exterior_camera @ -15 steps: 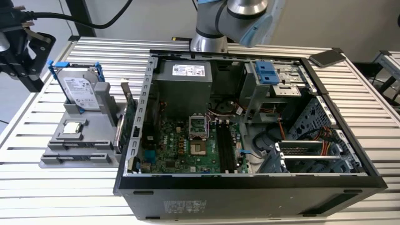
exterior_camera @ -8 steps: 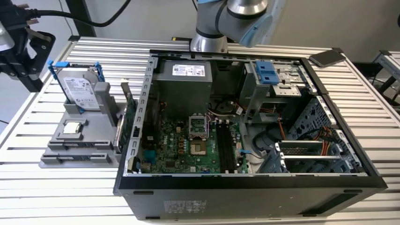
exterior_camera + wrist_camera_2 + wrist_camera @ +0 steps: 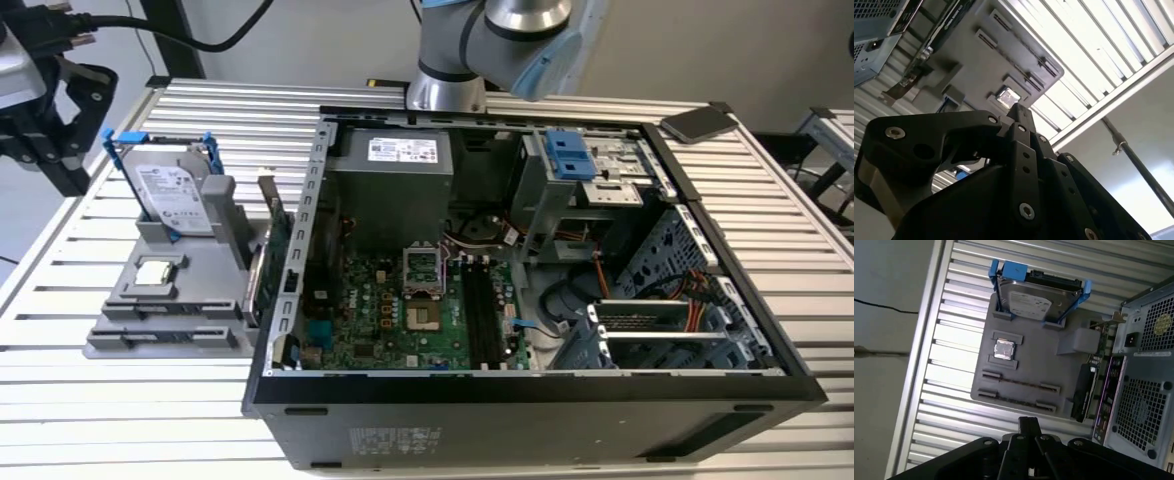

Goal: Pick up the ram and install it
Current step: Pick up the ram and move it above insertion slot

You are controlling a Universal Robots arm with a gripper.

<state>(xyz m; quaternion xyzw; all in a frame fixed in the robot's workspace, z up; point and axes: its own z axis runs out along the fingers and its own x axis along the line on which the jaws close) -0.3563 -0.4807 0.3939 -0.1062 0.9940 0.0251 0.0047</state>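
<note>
Hovering well apart from the grey plastic parts holder (image 3: 1034,357) on the slatted metal bench (image 3: 120,420), the black two-fingered claw (image 3: 1029,421) has its tips together and carries nothing. The ram (image 3: 171,338), a thin bluish-green memory stick, sits in the holder's front groove at the exterior view's lower left, well apart from the long black motherboard slots (image 3: 483,310). An off-centre pinch could likely tilt or jam it. White labels on the silver hard drive (image 3: 1036,299) and grey power supply (image 3: 407,150) carry print too small to read.
</note>
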